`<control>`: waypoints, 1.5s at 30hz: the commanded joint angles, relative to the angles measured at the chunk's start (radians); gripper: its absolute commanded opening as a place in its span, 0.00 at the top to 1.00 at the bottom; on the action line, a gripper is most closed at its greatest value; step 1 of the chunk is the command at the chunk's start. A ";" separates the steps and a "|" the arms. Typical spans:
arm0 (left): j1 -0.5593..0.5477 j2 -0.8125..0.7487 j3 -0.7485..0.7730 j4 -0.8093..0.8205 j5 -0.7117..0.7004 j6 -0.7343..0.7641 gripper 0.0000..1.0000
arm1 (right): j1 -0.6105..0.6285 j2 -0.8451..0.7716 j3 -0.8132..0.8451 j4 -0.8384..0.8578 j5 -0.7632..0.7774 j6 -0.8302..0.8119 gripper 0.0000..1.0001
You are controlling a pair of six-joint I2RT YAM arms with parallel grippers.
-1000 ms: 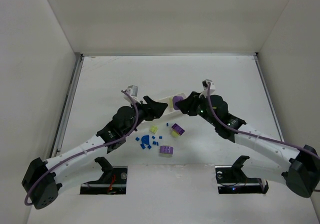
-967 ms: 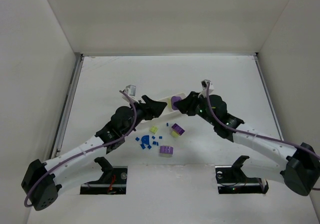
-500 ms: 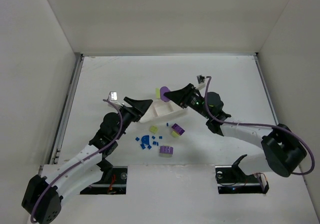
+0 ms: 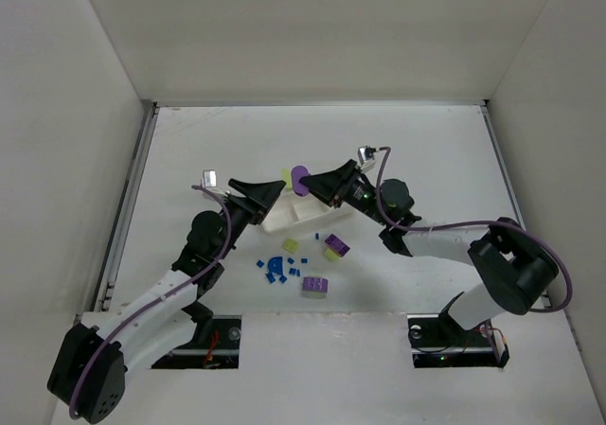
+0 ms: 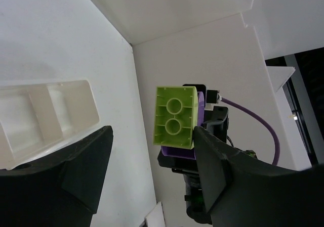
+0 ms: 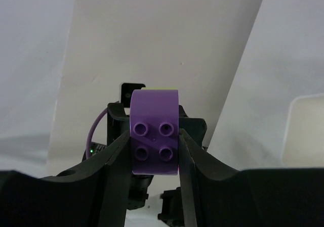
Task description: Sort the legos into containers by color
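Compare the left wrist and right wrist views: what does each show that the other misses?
Left wrist only: the yellow-green face, with two round sockets, of the purple-and-yellow-green plastic block, and the dividers of the white plastic tray. Right wrist only: the block's purple four-stud face. Both: that block held in the right gripper, and part of the tray.

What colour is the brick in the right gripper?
Purple brick with a yellow-green end; clearest in left wrist view.

Looks like a robot lab test booth: plain white panel walls (image 4: 322, 37) boxing in a white table (image 4: 218, 141), left arm (image 4: 156, 297) and right arm (image 4: 440, 239) bolted at its near edge, purple cables (image 5: 276, 138), loose toy bricks (image 4: 315, 285).
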 commanded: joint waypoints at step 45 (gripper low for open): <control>0.013 -0.018 0.113 -0.338 -0.084 0.324 0.88 | -0.052 -0.317 0.008 -0.763 0.318 -0.590 0.81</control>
